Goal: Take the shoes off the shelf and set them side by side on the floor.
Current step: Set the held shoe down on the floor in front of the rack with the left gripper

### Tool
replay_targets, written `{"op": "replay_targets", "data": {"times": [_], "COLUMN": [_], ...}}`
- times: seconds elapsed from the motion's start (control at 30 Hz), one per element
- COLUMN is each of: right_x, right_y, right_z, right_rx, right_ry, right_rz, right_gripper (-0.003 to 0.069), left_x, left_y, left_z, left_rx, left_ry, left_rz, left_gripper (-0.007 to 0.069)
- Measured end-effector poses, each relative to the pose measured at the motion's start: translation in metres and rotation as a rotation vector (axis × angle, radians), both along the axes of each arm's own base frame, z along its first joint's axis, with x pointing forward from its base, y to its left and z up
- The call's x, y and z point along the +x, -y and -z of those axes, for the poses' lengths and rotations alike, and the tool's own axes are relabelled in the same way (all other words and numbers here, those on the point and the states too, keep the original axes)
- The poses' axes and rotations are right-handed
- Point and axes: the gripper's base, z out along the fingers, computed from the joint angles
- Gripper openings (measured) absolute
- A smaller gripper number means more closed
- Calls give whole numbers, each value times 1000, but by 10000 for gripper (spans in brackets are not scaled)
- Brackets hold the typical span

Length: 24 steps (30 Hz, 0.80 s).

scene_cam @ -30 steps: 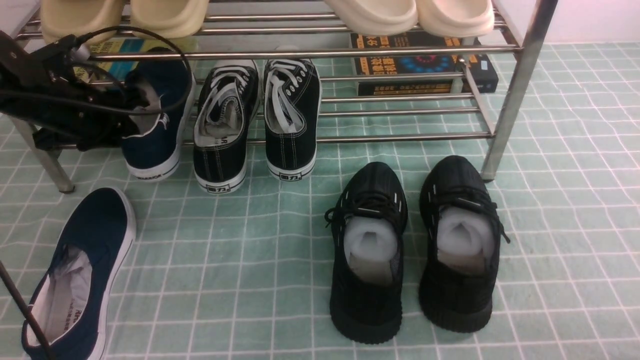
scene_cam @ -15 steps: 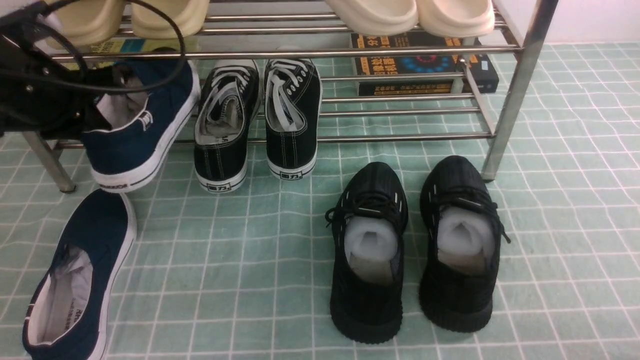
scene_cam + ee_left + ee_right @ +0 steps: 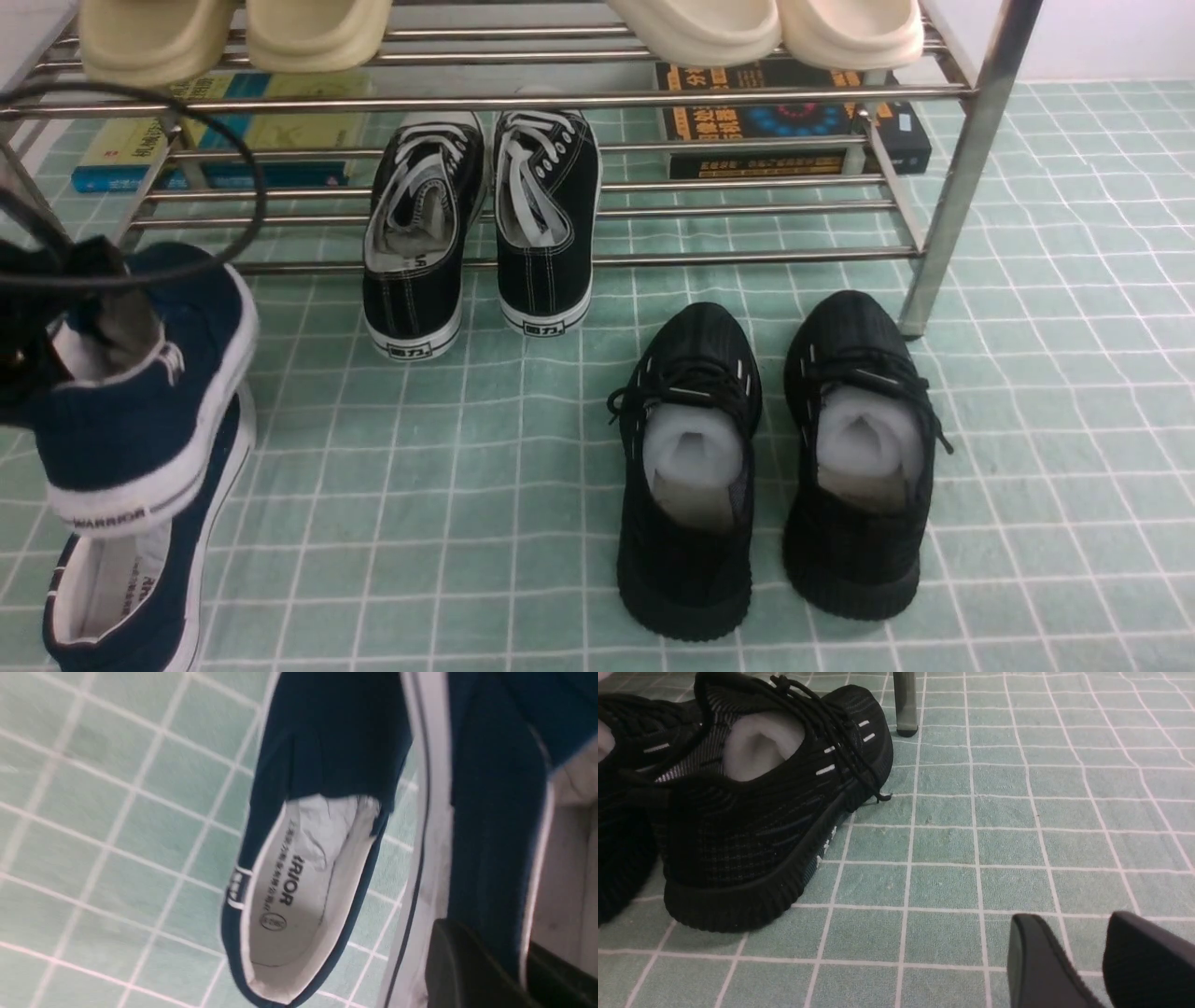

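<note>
Front view: one navy shoe (image 3: 140,411) is seen lifted clear of the shelf (image 3: 597,98), heel toward the camera, with its side wall pinched by the left gripper (image 3: 518,966). Its mate (image 3: 131,588) lies on the floor (image 3: 467,448) just below and is partly covered by it. The right gripper (image 3: 1083,970) is parted and empty, low over the floor near the black knit sneakers (image 3: 752,812).

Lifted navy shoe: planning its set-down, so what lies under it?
Its mate lies on the floor below; the lifted shoe hides most of its toe.
</note>
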Motion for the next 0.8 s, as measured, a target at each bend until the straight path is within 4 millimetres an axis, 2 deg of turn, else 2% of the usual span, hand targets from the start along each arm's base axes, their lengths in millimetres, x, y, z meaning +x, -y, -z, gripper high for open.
{"op": "replay_targets", "data": {"times": [0.17, 0.43, 0.57, 0.8], "right_x": [0, 0, 0, 0], "right_y": [0, 0, 0, 0], "right_z": [0, 0, 0, 0], "right_rx": [0, 0, 0, 0], "right_ry": [0, 0, 0, 0], "right_rz": [0, 0, 0, 0], "right_gripper": [240, 240, 240, 240], "left_x": [-2, 1, 0, 11], "left_y": [6, 39, 44, 50], "left_z": [24, 31, 34, 48], "left_rx": [-25, -24, 15, 68], "left_ry": [3, 46, 35, 9], "left_rz": [25, 95, 72, 46], "left_gripper": [24, 24, 24, 24]}}
